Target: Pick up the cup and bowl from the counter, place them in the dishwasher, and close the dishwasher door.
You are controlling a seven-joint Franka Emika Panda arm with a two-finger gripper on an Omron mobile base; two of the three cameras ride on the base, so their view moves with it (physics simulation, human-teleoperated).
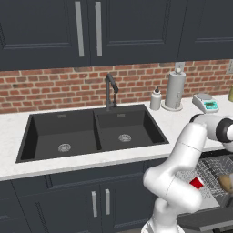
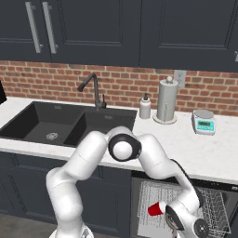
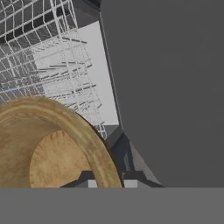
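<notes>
Reaching low over the open dishwasher point(image 2: 186, 204), the white arm bent down at the right end of the table point(image 2: 204, 153), and its hand point(image 3: 109, 181) sat nearly closed with its dark fingertips point(image 3: 89, 178) pinched on the rim of the brown wooden bowl point(image 3: 48, 148). In the hand view the bowl stood close and tilted on edge in front of the grey wire rack point(image 3: 57, 65), with a flat dark grey surface point(image 3: 170, 87) spreading to the right of it. From the left base view the bowl showed as a tan shape over the right part of the rack, partly cut off by the frame edge. The red cup point(image 2: 157, 208) lay on its side in the rack, to the left of the bowl. Farther back on the table stood a paper-towel roll point(image 2: 167, 100), a white soap bottle point(image 2: 145, 108) and a small scale point(image 2: 203, 122), right of the black double sink point(image 2: 65, 123).
</notes>
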